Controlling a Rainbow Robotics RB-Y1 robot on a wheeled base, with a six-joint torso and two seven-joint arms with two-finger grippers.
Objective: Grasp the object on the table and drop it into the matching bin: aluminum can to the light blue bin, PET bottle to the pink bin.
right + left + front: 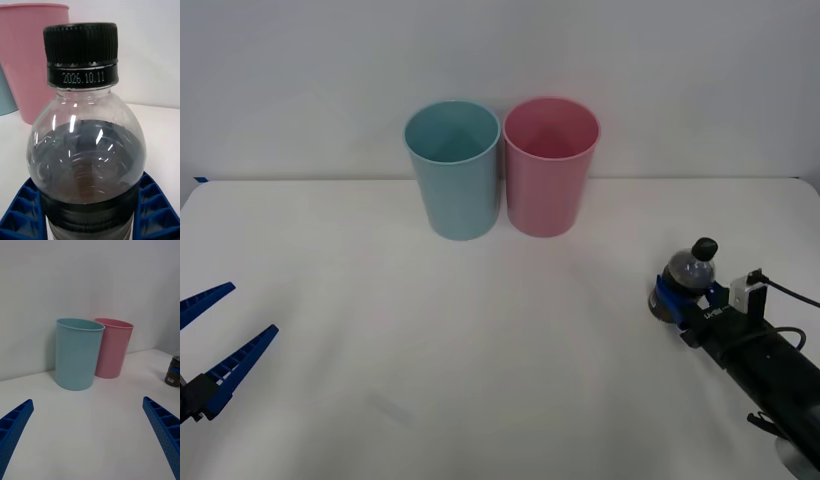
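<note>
Front view: right fingers (677, 296) clamp PET bottle (689, 278); left fingers (220, 338) wide, idle.

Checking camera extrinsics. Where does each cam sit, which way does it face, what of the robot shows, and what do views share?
Front: above the arms, looking down at the white table; left gripper open, right gripper around the PET bottle.
Right wrist: on the right arm, facing the bottle's black cap close up; blue fingers flank the bottle.
Left wrist: on the left arm, facing the light blue bin and pink bin.
Shared: all three show the bottle and the pink bin.
</note>
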